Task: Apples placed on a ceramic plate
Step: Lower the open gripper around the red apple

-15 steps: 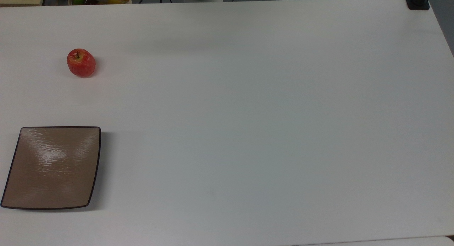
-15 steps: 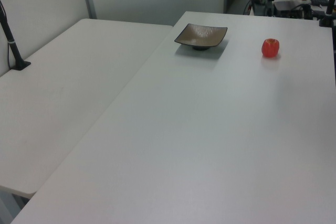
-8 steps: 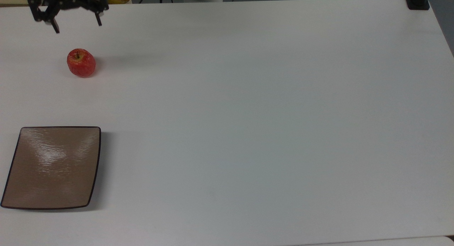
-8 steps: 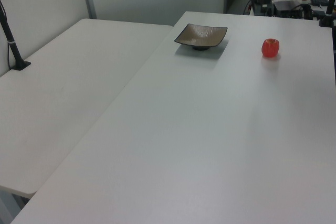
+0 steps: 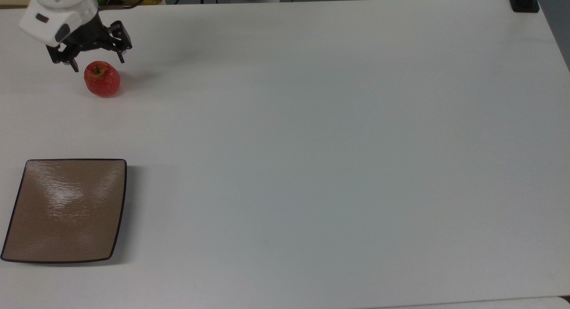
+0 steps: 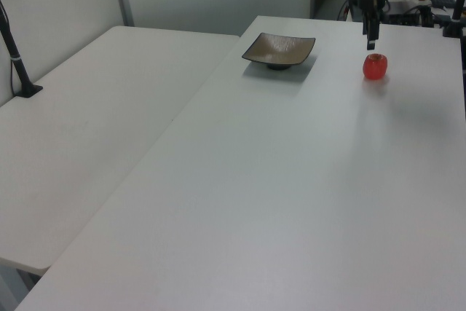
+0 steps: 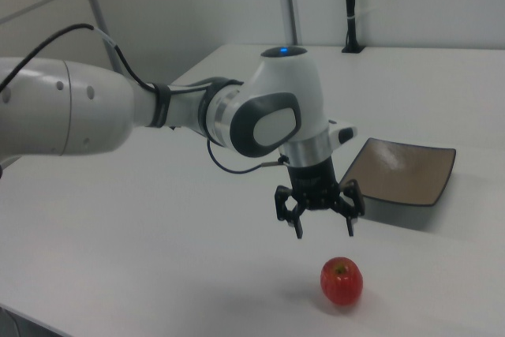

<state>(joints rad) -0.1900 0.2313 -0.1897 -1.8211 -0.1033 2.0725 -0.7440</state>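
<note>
Since the earlier frame your gripper [image 5: 95, 65] had come down and closer to the apple [image 5: 102, 79], while the apple and the ceramic plate [image 5: 67, 210] stayed put. In the top view, the plate lay at the near left corner of the bench [image 5: 311, 144], bare. The apple sat well apart from it, farther back on the left side, stem up. Your gripper hung just above and slightly behind the apple, fingers [image 7: 299, 226] apart and empty. To do this step well, you needed to centre the open fingers over the widest part of the apple, descend until they straddled it, then close gently, since round glossy skin likely slips. Count: one apple, one plate, one gripper.
</note>
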